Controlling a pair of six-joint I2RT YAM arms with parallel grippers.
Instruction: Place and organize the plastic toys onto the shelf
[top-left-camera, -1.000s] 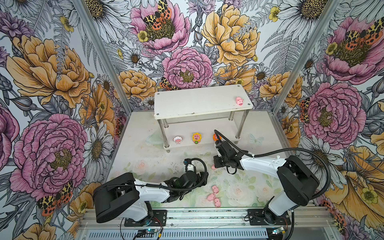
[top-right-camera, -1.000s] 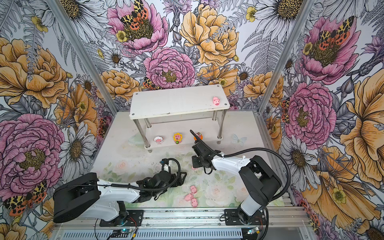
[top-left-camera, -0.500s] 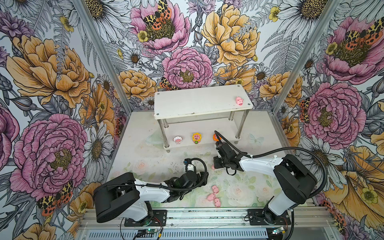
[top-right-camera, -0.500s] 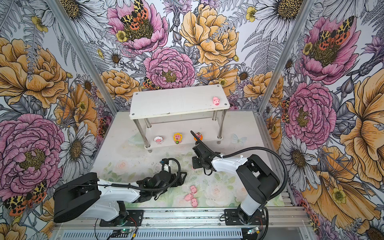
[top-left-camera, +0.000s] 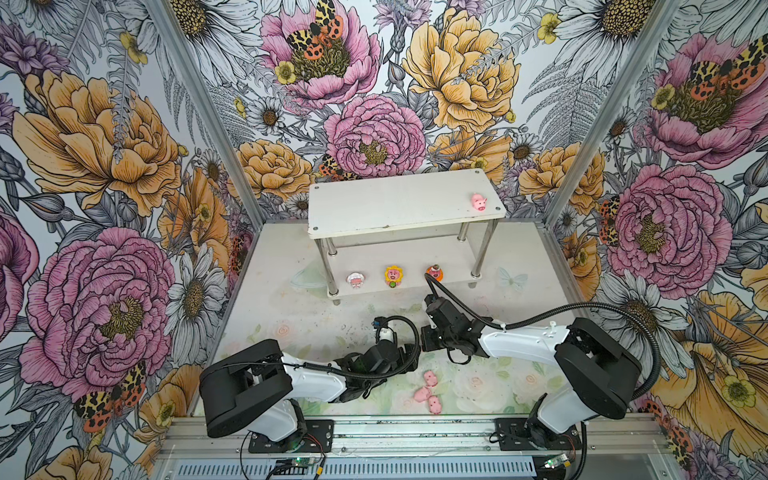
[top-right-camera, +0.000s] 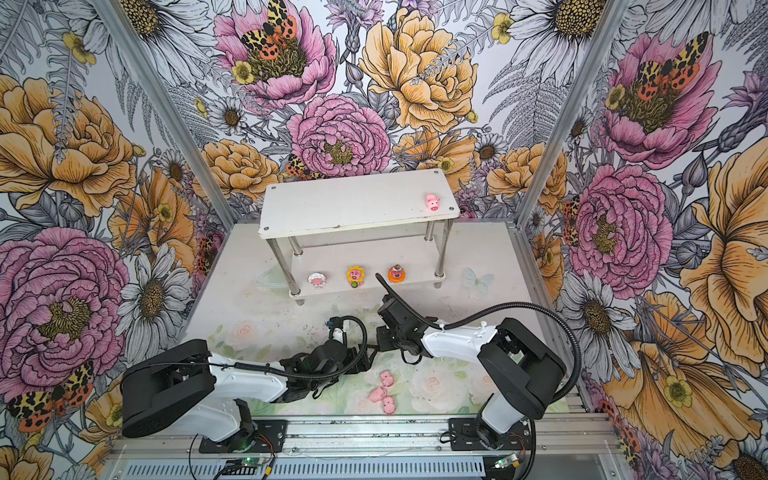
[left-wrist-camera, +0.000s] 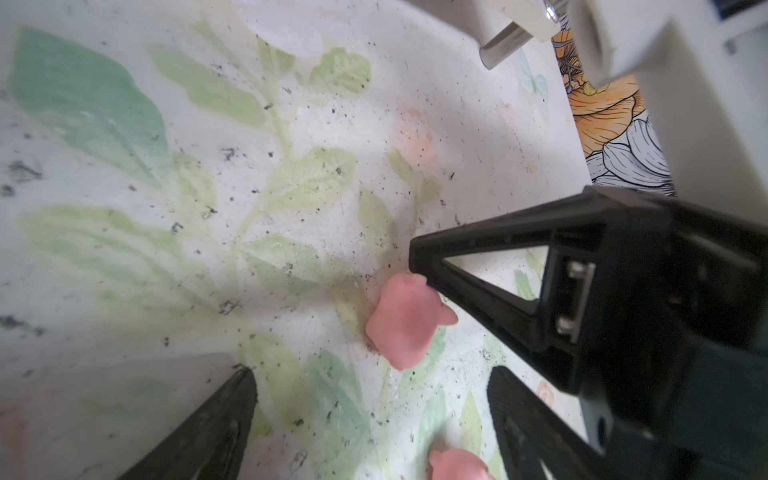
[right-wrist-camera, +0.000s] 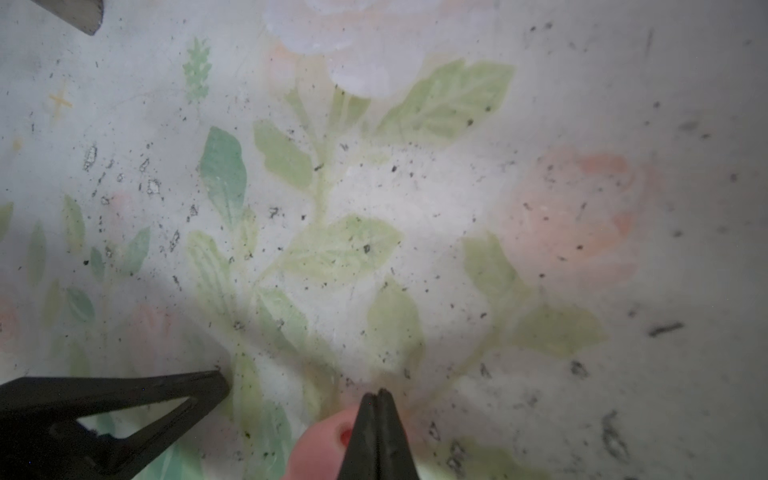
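The white two-tier shelf (top-left-camera: 386, 203) (top-right-camera: 345, 203) stands at the back. One pink pig (top-left-camera: 478, 202) (top-right-camera: 432, 203) sits on its top tier. The white-hooded (top-left-camera: 355, 280), sunflower (top-left-camera: 393, 276) and orange (top-left-camera: 434, 272) figures stand on the lower tier. Three pink pigs (top-left-camera: 429, 392) (top-right-camera: 384, 392) lie on the table near the front. My right gripper (right-wrist-camera: 380, 392) (top-left-camera: 424, 338) is shut, and its tip touches another pink pig (left-wrist-camera: 399, 320) (right-wrist-camera: 320, 449) lying on the table. My left gripper (left-wrist-camera: 370, 374) (top-left-camera: 409, 359) hangs open just beside that pig, with nothing between its fingers.
Both wrists meet low over the table's front middle. A pig (left-wrist-camera: 457, 465) lies close by the left gripper's fingers (right-wrist-camera: 166, 395). A shelf leg (left-wrist-camera: 505, 43) stands further off. Flower-printed walls close in the back and both sides.
My right gripper has slid a little toward the front and left, closer to the left gripper. The left arm has hardly moved.
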